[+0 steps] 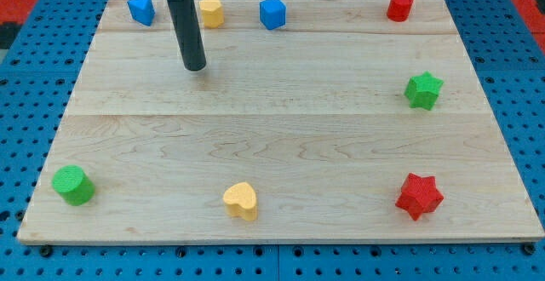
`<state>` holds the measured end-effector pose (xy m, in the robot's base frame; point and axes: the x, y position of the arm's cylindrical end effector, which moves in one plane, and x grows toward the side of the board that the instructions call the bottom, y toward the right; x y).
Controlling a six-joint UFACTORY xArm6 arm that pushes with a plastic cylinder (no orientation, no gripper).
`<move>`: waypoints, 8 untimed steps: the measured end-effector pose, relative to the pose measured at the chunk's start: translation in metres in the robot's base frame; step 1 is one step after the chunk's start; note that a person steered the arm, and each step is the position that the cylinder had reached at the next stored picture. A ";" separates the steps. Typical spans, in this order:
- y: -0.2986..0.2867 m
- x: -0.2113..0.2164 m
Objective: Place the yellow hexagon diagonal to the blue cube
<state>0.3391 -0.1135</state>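
Note:
The yellow hexagon (211,12) sits near the view's top edge of the wooden board, left of centre. A blue cube (272,13) lies just to its right, apart from it. Another blue block (141,9) lies to its left, near the top left corner. My tip (195,65) rests on the board below the yellow hexagon and slightly to its left, not touching any block. The rod rises from the tip toward the view's top and passes just left of the hexagon.
A red cylinder (400,6) is at top right. A green star (423,90) is at the right edge. A red star (419,196) is at bottom right, a yellow heart (241,200) at bottom centre, a green cylinder (73,185) at bottom left.

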 end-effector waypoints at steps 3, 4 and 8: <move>0.057 -0.121; 0.031 -0.110; 0.036 -0.132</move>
<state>0.2076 -0.0774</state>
